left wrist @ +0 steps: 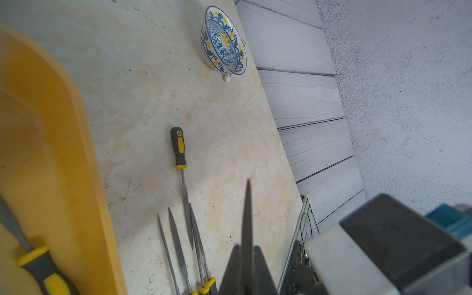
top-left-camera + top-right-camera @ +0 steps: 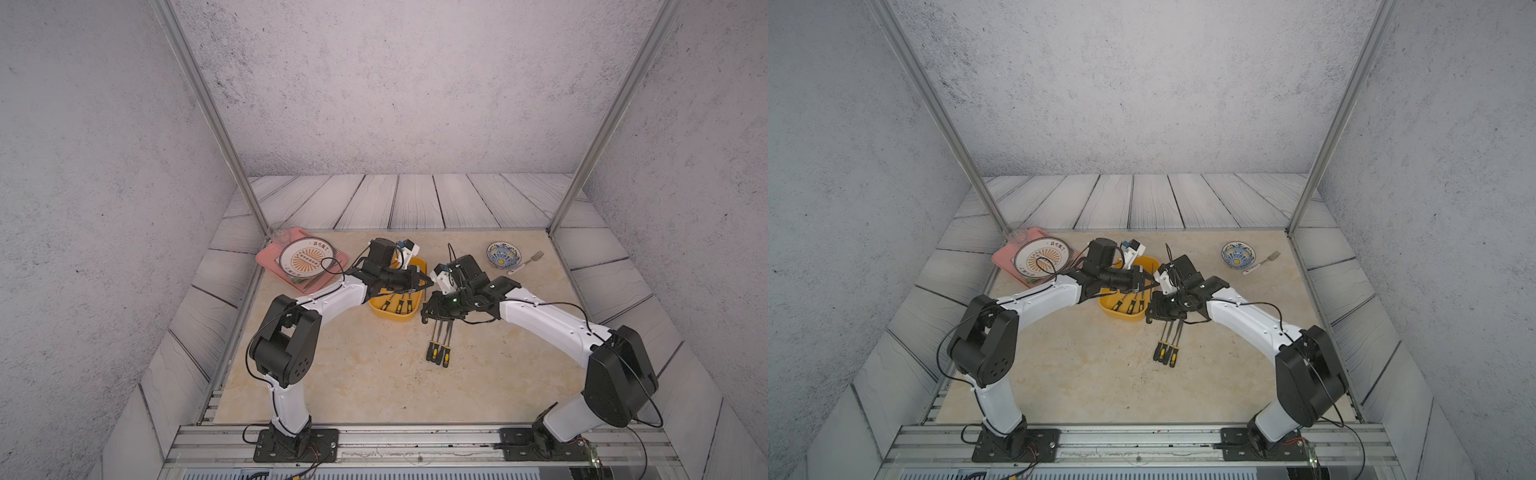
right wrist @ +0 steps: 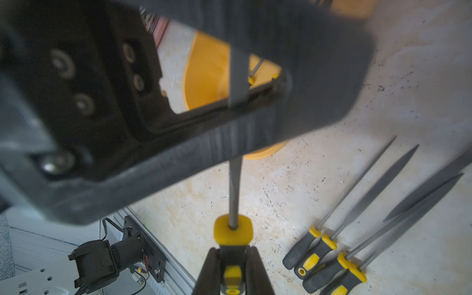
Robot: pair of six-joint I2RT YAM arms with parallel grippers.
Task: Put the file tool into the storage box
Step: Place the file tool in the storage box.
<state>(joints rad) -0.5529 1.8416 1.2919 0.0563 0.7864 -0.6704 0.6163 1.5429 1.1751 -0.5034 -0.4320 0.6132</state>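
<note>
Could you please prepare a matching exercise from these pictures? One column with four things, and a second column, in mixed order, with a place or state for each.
Things:
1. plate
2. fork
3. held file
4. storage box

Places or states:
a. beside the patterned bowl
b. gripped by left end effector and right end effector
c. on the pink tray
d. holds other files

Pairs: 1-c, 2-a, 3-b, 4-d

Both top views hang high over the near edge of the table (image 2: 374, 382), looking down toward the far wall (image 2: 395, 104); wrist cams sit way closer, low over the middle, both catching the yellow box (image 1: 51, 127) and loose files (image 3: 369, 199).
</note>
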